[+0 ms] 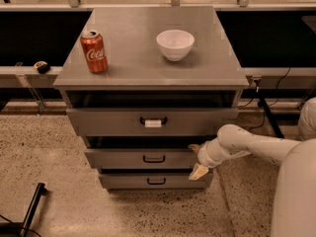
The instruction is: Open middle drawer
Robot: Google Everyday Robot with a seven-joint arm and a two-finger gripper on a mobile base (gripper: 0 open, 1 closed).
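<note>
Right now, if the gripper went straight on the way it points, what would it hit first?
Most likely the middle drawer: the gripper sits at the right end of its front, pointing in across it. Depth is unclear, so it may already be touching.

cola can [94,52]: upright, left part of the cabinet top [148,65]
white bowl [175,44]: upright, right of centre, well apart from the can
top drawer [108,122]: partly out, white tag on its handle
lowest drawer [123,180]: slightly out
floor [59,172]: speckled; black bar [32,206] lying at lower left
cables [276,90]: right of the cabinet
gripper [196,159]: low at the cabinet's right front edge, fingers apart
</note>
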